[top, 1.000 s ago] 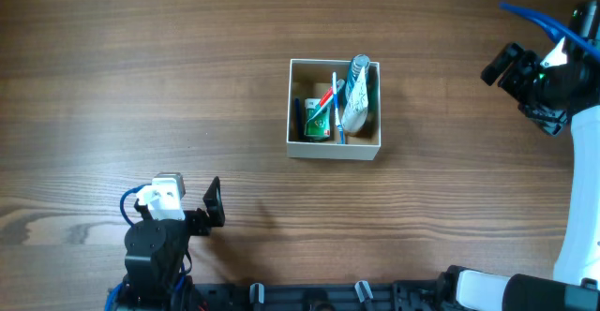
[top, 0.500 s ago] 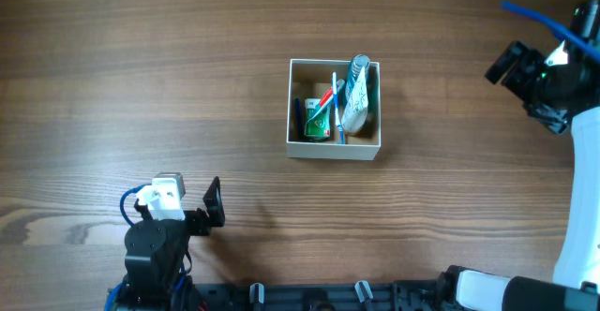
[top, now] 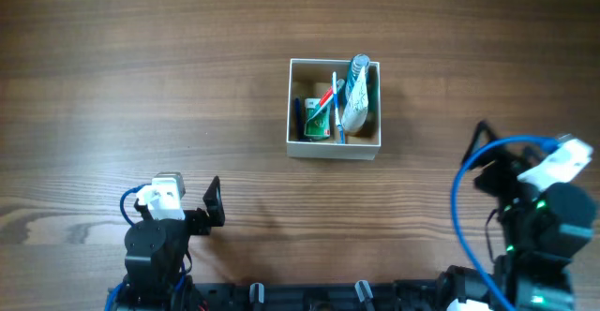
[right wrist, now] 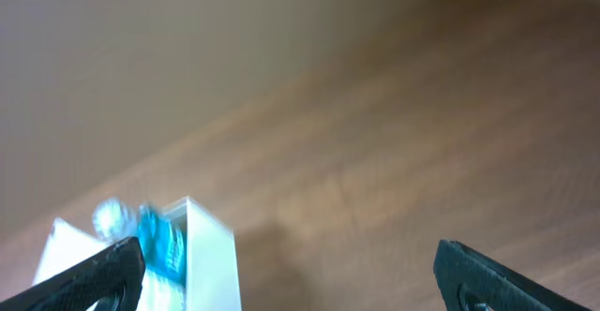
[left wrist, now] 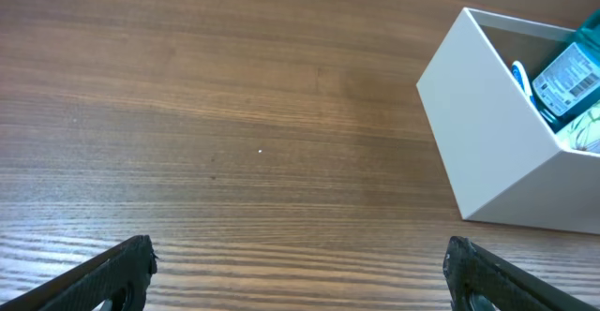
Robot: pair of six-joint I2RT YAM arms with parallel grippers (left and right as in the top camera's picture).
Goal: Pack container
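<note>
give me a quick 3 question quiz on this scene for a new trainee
1. True or false: the container is empty.
2. How do the left gripper and right gripper stand? A) both open, holding nothing B) both shut on toiletries C) left open, right shut on a toothbrush
3. Fill in: in the overhead view, ____ gripper touches the container.

Key
1. False: it holds toiletries.
2. A
3. Neither: both sit apart from it.
</note>
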